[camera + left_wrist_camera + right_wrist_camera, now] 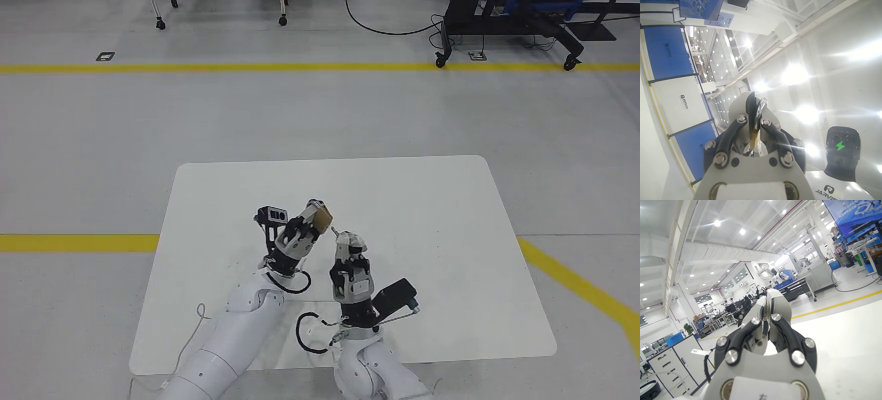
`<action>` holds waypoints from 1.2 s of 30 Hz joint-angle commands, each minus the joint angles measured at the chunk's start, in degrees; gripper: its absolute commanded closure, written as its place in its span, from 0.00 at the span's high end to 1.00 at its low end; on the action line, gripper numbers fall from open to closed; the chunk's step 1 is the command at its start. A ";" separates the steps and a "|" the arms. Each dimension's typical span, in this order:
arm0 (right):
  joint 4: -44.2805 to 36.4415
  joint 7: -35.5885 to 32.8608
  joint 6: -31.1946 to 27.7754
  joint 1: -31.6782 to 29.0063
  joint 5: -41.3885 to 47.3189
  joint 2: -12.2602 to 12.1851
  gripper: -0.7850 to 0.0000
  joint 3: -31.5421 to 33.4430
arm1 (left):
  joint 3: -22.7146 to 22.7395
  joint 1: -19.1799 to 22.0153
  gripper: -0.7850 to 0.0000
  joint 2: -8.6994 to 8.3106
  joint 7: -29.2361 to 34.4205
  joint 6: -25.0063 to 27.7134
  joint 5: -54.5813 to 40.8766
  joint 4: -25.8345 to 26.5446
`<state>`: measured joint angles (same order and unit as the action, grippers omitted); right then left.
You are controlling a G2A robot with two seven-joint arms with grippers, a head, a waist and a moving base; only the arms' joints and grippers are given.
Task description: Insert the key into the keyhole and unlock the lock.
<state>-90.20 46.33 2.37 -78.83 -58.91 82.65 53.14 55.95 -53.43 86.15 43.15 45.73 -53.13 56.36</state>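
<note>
Above the middle of the white table [440, 200], my left gripper [310, 224] points upward and is shut on a brass padlock [321, 215]. In the left wrist view the padlock's brass body [754, 140] sits low between the fingers, and its silver shackle [762, 106] sticks out at the tips of the left gripper [757, 108]. My right gripper [347, 244] stands just beside it, a short gap away. The right gripper [768, 301] is shut on a thin silver key [768, 310], seen edge-on, with most of it hidden between the pads.
The table's white surface lies bare around both arms. Yellow floor lines run past the far side [300, 68] and beside the table [580, 285]. A dark wheeled cart [510, 30] stands far off at the back right.
</note>
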 commanded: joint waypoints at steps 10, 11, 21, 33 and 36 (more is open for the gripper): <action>0.03 -0.12 -0.19 -0.38 -0.92 0.61 0.00 0.50 | 0.46 0.10 0.00 0.69 0.14 -0.84 1.12 -0.53; 0.03 -0.14 -0.23 -0.43 -0.99 0.66 0.00 0.56 | 0.54 0.09 0.00 0.74 0.19 -0.87 1.17 -0.57; 0.32 -0.75 -0.33 -0.51 -1.31 1.20 0.00 1.15 | 1.22 -0.22 0.00 1.21 1.01 -0.71 1.83 -0.77; 0.60 -1.78 -0.04 -0.52 -1.75 1.86 0.00 1.57 | 2.08 0.14 0.00 1.65 0.69 1.64 5.30 -1.72; 0.70 -2.15 -0.06 -0.48 -1.63 2.02 0.00 1.74 | 1.95 0.17 0.00 1.77 -0.14 2.81 7.67 -1.72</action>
<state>-89.53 44.26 2.34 -79.33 -60.55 84.63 54.83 58.00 -53.23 87.87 43.23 48.30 -46.15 54.54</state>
